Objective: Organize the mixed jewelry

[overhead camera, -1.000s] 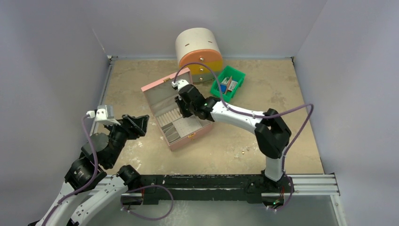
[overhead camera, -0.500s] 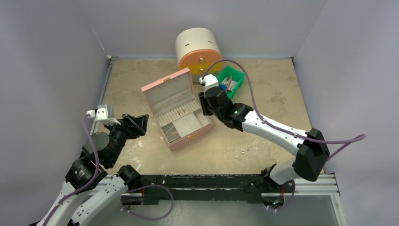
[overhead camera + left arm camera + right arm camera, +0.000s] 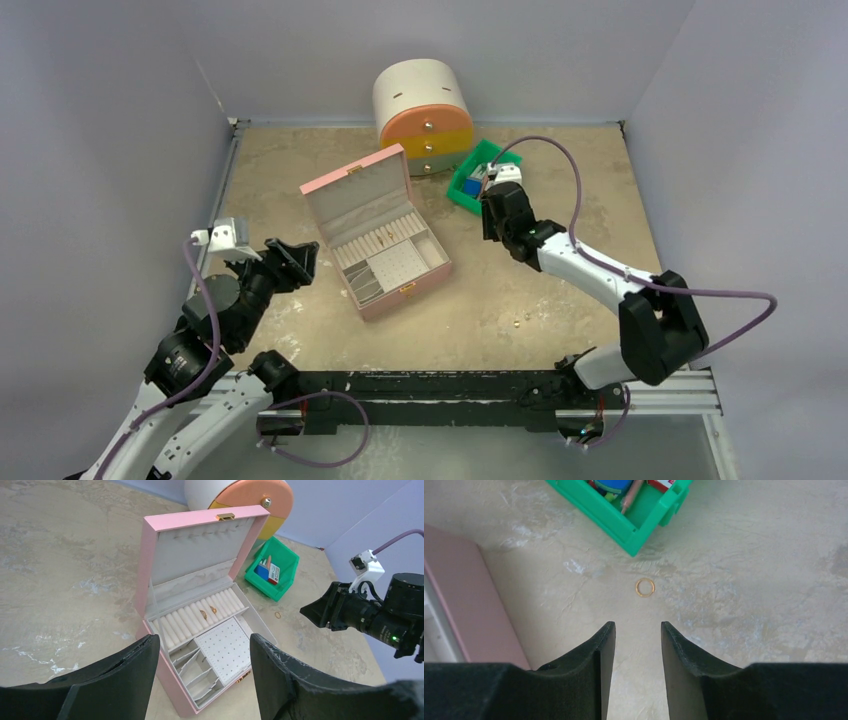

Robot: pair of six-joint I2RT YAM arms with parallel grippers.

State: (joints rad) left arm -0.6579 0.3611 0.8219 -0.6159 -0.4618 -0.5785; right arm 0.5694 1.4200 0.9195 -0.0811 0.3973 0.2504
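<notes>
My right claw [image 3: 636, 630] hangs above the table [image 3: 749, 630] with its jaws a narrow gap apart and nothing between them. Just ahead of the tips, a gold ring [image 3: 645, 587] lies flat on the bare surface. It sits near the corner of the green bin [image 3: 616, 517] and well right of the pink jewelry box [image 3: 454, 595]. I judge this ring to be the piece in hand, since the claw is lined up on it but not yet down.

My left claw [image 3: 202, 640] is spread wide and empty, hovering on the near side of the open box and looking into it. From that wrist view I count two gold rings [image 3: 203, 614] tucked into the ring rolls [image 3: 190, 617]. The white stud panel [image 3: 225, 647] looks bare, though studs would be too small for me to be sure.

In the overhead view, a couple of tiny gold pieces [image 3: 516, 322] lie loose on the table, right of the box and nearer the arm bases. I cannot find a silvery hoop in any view.

So the sorting looks under way but far from finished. Two rings are in place, while one ring and those small bits are out.
</notes>
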